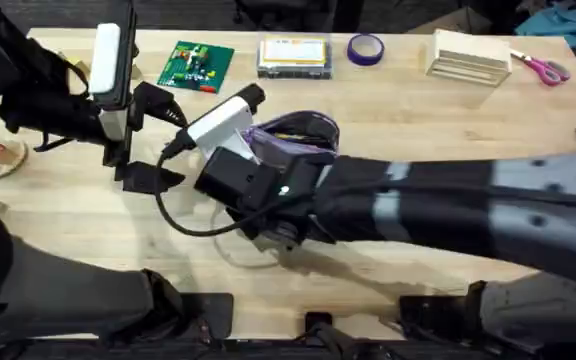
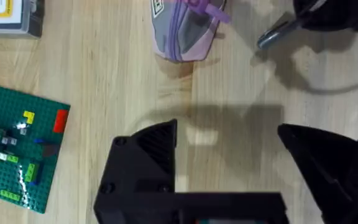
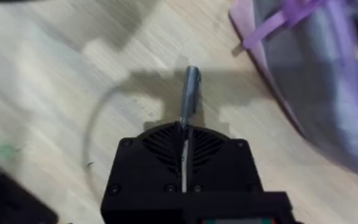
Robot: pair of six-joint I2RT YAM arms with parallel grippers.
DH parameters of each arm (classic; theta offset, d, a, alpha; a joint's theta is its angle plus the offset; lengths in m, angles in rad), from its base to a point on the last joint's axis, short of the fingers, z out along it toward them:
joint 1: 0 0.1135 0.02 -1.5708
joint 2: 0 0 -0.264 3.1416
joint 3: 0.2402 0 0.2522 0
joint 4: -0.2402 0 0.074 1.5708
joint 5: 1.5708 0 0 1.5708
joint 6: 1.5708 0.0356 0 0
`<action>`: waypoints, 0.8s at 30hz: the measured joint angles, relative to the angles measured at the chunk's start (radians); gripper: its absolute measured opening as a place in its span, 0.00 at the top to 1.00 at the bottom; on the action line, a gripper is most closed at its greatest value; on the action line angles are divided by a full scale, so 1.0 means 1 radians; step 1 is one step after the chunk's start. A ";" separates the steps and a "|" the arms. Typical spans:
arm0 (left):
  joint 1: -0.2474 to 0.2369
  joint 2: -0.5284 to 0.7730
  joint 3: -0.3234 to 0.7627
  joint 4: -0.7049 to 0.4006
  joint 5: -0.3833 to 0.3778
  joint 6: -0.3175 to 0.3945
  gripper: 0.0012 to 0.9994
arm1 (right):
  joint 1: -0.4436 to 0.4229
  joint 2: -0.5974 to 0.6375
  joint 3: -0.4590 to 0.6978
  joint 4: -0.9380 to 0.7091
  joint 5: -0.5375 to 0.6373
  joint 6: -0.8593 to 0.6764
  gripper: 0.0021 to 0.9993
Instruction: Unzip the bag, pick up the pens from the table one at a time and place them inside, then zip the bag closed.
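The lavender bag (image 1: 303,135) lies mid-table, and its top looks unzipped in the overhead view. Its grey end (image 2: 185,37) and purple zipper pull (image 3: 278,25) show in the wrist views. My right arm (image 1: 418,210) reaches across the middle. Its gripper (image 3: 185,127) is shut on the silver-grey pen (image 3: 190,93), which sticks out just above the table (image 1: 448,130), beside the bag's near end. The left wrist view shows that pen (image 2: 272,37) too. My left gripper (image 1: 158,140) stands open left of the bag, its fingers (image 2: 157,140) wide apart with nothing between them.
A green brick plate (image 1: 196,65) and a clear box (image 1: 293,55) lie behind the bag. At the back right are a purple tape roll (image 1: 365,48), wooden blocks (image 1: 466,55) and pink scissors (image 1: 543,68). A black cable (image 1: 183,215) loops between the two grippers.
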 joint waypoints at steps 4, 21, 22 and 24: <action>0.000 0.000 0.000 -0.002 0.007 0.000 0.01 | -0.009 -0.094 -0.005 -0.003 -0.012 -0.035 0.97; -0.007 0.000 0.000 -0.055 0.138 0.000 0.01 | -0.277 -0.432 -0.005 -0.003 -0.014 -0.398 0.97; -0.013 0.000 0.000 -0.058 0.142 0.000 0.01 | -0.289 -0.432 -0.005 -0.004 -0.014 -0.431 0.97; -0.031 0.000 0.000 -0.060 0.148 0.000 0.01 | -0.310 -0.432 -0.005 -0.004 -0.014 -0.507 0.97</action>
